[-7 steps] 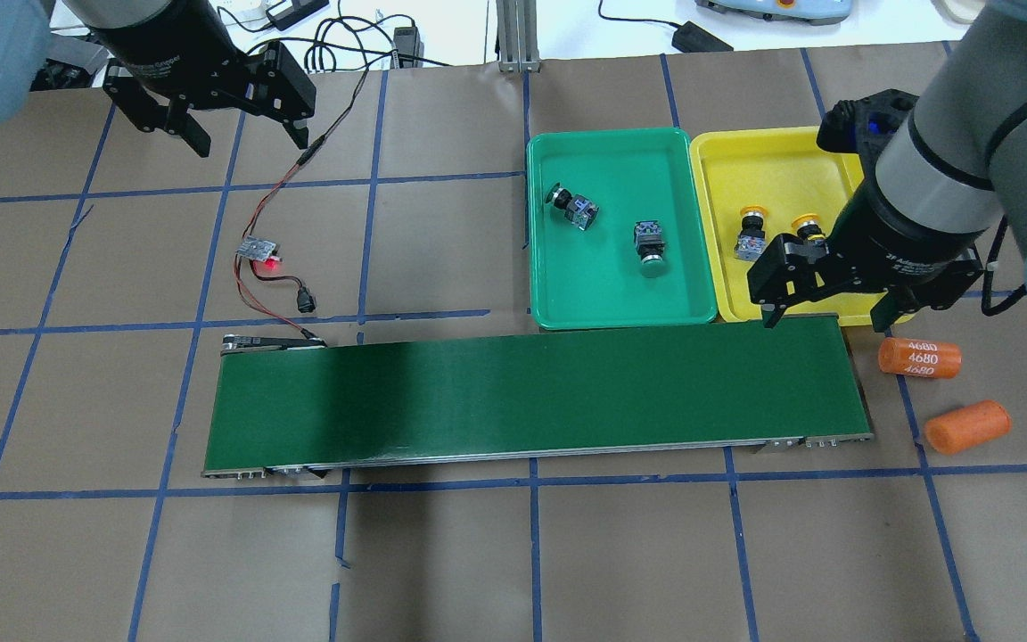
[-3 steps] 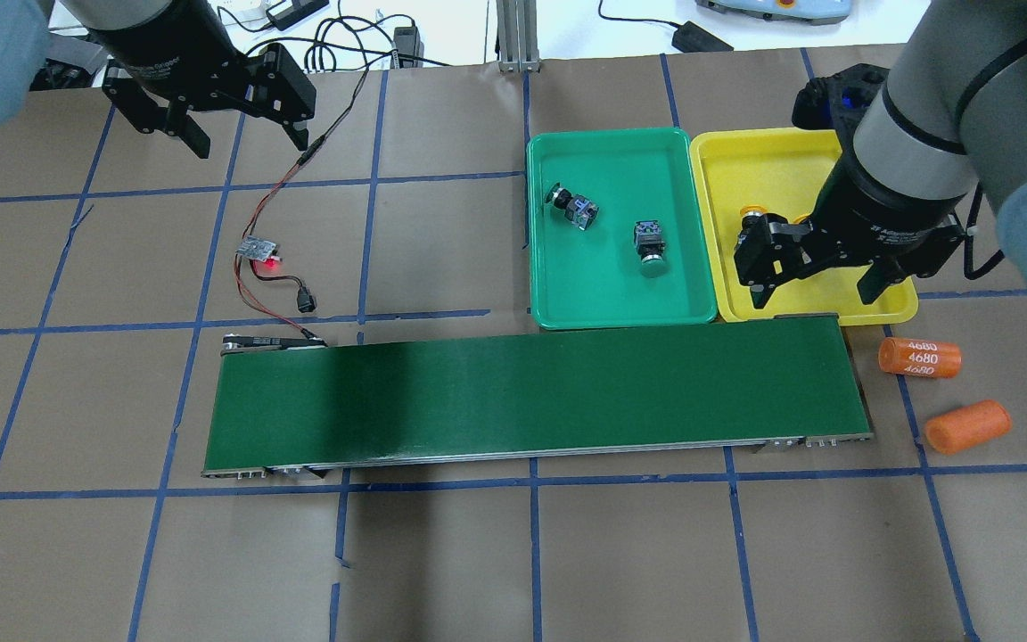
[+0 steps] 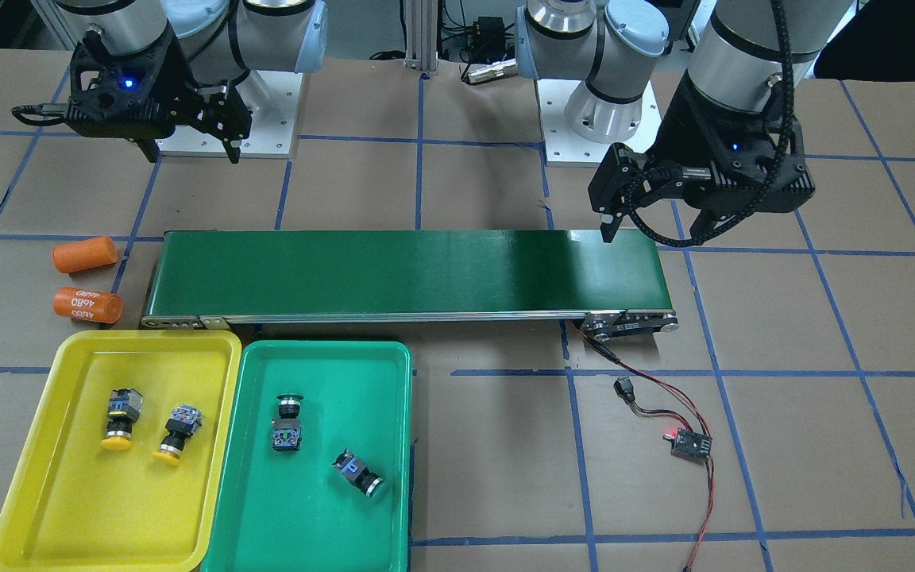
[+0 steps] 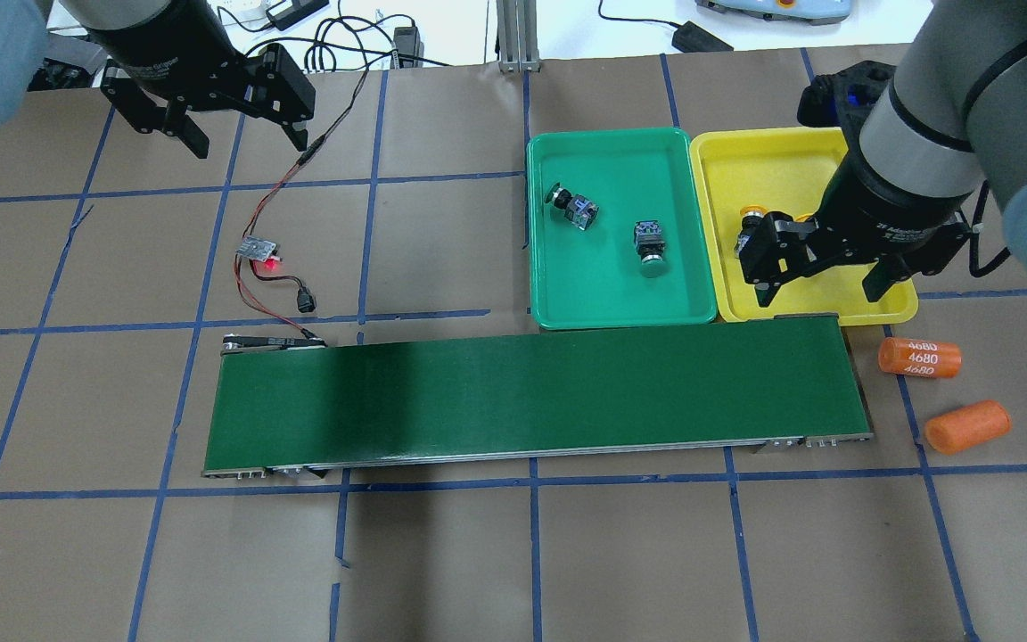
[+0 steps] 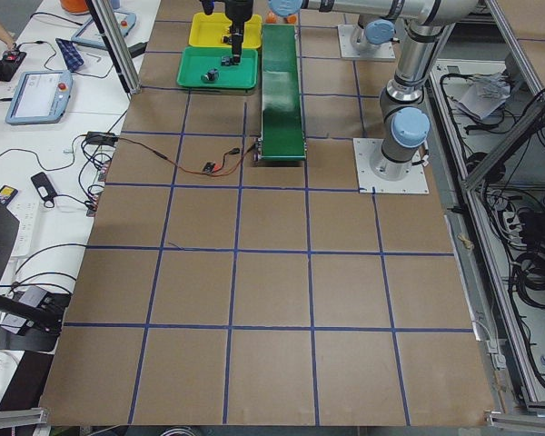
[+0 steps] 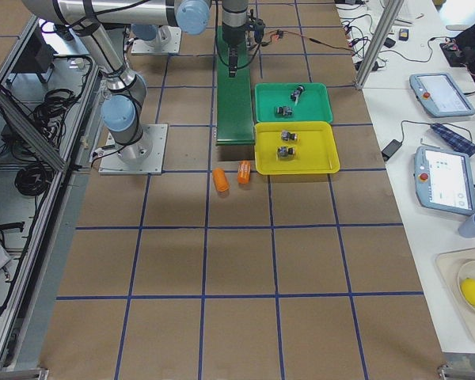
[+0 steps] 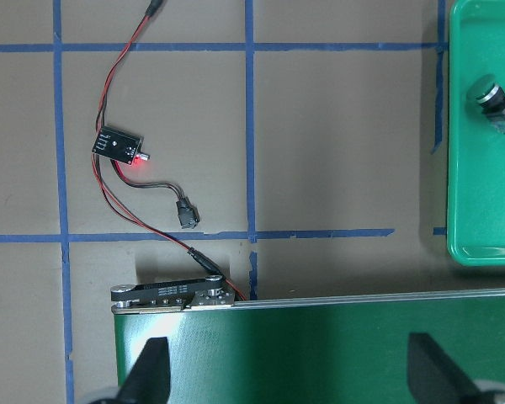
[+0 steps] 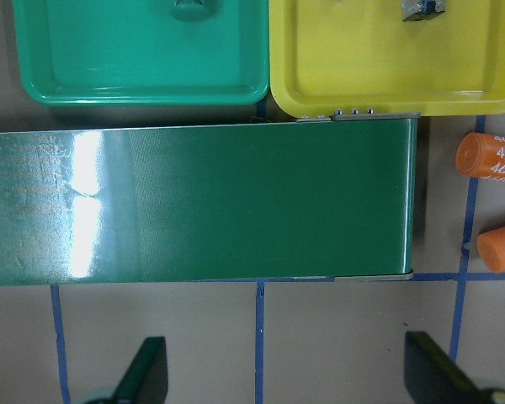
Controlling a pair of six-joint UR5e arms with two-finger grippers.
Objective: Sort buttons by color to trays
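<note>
Conveyor belt lies beside green tray, yellow tray and orange cylinders.

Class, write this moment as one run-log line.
yellow buttons: yellow tray; green buttons: green tray; left fingers: open; right fingers: open

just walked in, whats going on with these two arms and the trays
The sorting looks finished. Both yellow buttons lie in the yellow tray and both green buttons lie in the green tray. The conveyor belt has nothing on it. The right gripper hangs open and empty above the belt's end by the yellow tray, and the left gripper hangs open and empty above the other end. Two orange cylinders lie beside the belt.
</note>
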